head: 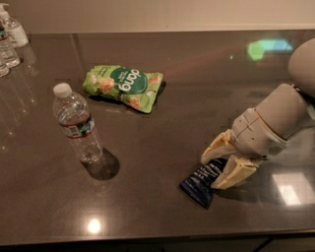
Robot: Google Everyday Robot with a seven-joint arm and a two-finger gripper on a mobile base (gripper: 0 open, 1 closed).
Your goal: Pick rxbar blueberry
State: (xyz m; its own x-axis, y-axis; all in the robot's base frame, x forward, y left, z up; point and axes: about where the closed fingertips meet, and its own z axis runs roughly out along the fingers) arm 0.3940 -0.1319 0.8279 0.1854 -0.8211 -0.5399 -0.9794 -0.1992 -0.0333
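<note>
Single camera view, set above the near side of a dark table and angled down across it toward the pale wall at the far edge; the mounting itself is out of sight. The framing takes in the table's full depth. The near table edge runs along the bottom, a water bottle stands at left, and a green snack bag lies beyond it. The gripper sits at lower right, pinching the rxbar blueberry.

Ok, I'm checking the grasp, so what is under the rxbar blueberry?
Only the dark table shows beneath the rxbar blueberry. The gripper covers the bar's end nearest the arm, so whether that end rests on the table is hidden.
</note>
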